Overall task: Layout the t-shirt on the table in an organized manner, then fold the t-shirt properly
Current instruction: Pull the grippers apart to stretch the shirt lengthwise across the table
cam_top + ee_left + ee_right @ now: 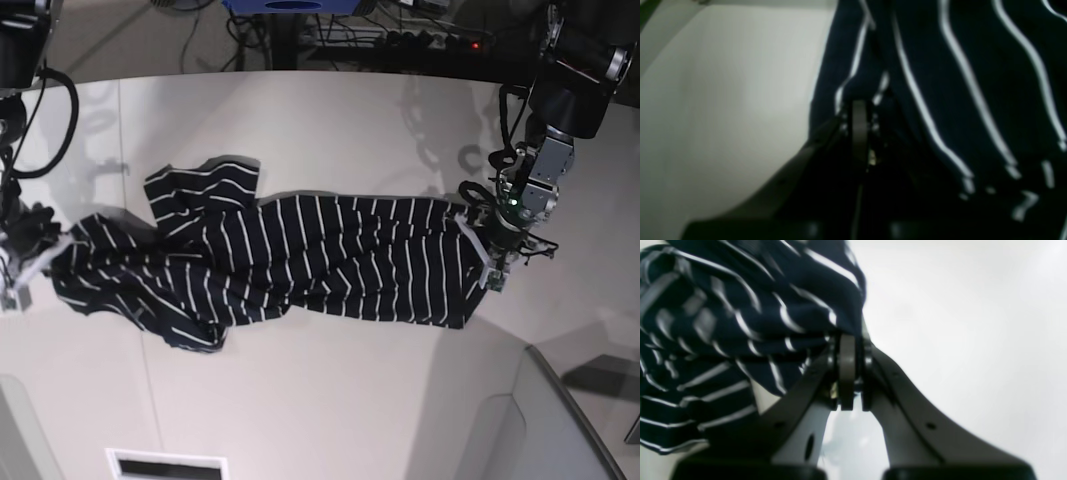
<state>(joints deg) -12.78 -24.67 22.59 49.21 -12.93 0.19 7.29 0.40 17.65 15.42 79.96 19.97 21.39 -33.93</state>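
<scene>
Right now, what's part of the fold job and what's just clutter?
Job:
- striped t-shirt, stretched out
- white table
- left claw, shut on one end
- right claw, shut on the other

Clutter:
- cables behind the table

L gripper (487,250), R gripper (28,262) clamped

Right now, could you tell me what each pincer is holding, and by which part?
Both hold the t-shirt: the left pincer is shut on one end edge, the right pincer on the opposite end, the cloth stretched between them over the table.
</scene>
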